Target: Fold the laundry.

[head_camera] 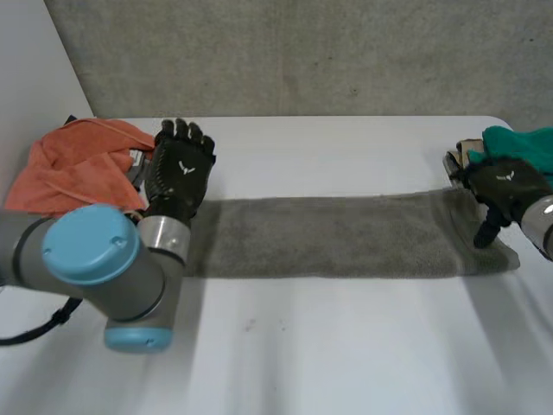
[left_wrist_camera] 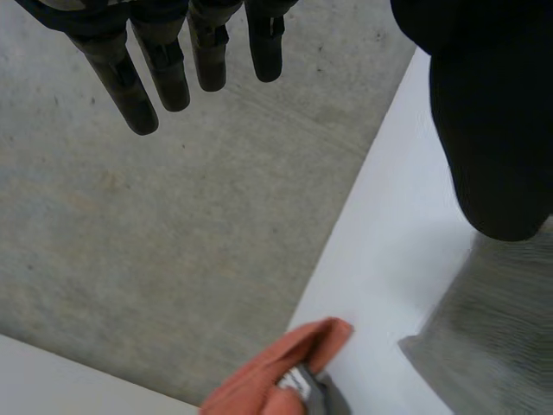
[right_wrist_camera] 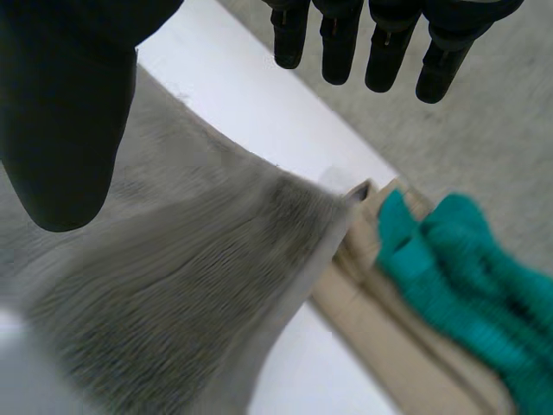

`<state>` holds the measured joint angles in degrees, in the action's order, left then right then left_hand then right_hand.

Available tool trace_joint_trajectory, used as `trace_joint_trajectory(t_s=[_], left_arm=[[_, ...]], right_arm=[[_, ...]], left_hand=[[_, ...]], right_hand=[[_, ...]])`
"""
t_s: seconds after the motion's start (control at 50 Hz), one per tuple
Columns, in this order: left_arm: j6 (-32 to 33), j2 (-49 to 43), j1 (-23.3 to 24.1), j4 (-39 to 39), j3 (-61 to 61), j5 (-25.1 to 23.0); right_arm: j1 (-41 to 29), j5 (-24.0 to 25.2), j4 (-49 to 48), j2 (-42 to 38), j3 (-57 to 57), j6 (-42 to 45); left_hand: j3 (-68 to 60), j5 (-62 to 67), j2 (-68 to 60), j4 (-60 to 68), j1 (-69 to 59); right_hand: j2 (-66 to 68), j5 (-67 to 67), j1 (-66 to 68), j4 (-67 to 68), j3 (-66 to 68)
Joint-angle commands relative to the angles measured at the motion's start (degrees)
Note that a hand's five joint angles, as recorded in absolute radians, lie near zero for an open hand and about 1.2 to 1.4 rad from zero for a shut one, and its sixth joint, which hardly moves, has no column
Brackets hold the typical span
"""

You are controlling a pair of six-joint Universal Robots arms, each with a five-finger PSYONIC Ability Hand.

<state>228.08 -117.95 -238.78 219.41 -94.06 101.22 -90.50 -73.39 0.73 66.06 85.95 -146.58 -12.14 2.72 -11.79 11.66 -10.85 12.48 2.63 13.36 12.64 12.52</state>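
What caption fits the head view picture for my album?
Left robot hand and right robot hand open at the ends of a long grey towel on a white table.

- Left hand [head_camera: 179, 173] (palm down) is relaxed: fingers [left_wrist_camera: 138, 86] straight, thumb [left_wrist_camera: 492, 130] spread wide.
- Right hand [head_camera: 505, 183] is the same: fingers [right_wrist_camera: 380, 52] straight, thumb [right_wrist_camera: 60, 112] apart.

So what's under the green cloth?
A beige cloth lies under the green cloth. How far it reaches beneath is covered.

Robotics lab, prob.: white table [head_camera: 346, 346] w/ raw concrete [head_camera: 302, 52] behind.
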Motion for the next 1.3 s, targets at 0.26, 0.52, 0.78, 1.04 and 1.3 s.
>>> trace_joint_trajectory(t_s=[0.26, 0.52, 0.78, 1.04, 1.3], left_arm=[[-12.0, 7.6, 0.9, -4.4, -9.3, -0.4], [-12.3, 10.6, 0.9, -5.7, -9.7, -0.1], [-12.6, 12.7, 0.4, -8.0, -10.9, -0.1], [-12.6, 15.8, 0.4, -8.1, -11.9, 0.1], [-12.4, 15.2, 0.2, -8.0, -10.7, -0.4]], right_arm=[[6.3, 3.7, -9.9, -9.4, 4.8, 4.8], [14.3, -6.0, -15.7, -1.4, 7.8, 19.5], [-1.9, -5.3, -19.8, 2.3, 6.5, 19.8], [-37.6, 0.9, -32.0, -10.7, -3.5, 19.1], [-44.2, 4.0, -27.9, -20.1, -7.9, 20.2]], left_hand=[[2.1, -2.7, 1.7, -1.6, 0.8], [2.1, -2.7, 1.7, -1.6, 0.8], [2.1, -2.7, 1.7, -1.6, 0.8], [2.1, -2.7, 1.8, -1.7, 0.8], [2.1, -2.7, 1.8, -1.7, 0.8]], right_hand=[[27.4, 27.3, 26.5, 27.3, 27.4], [67.5, 67.4, 66.6, 67.4, 67.5], [67.5, 67.4, 66.6, 67.4, 67.5], [67.5, 67.4, 66.6, 67.4, 67.5], [43.6, 43.5, 42.8, 43.5, 43.6]])
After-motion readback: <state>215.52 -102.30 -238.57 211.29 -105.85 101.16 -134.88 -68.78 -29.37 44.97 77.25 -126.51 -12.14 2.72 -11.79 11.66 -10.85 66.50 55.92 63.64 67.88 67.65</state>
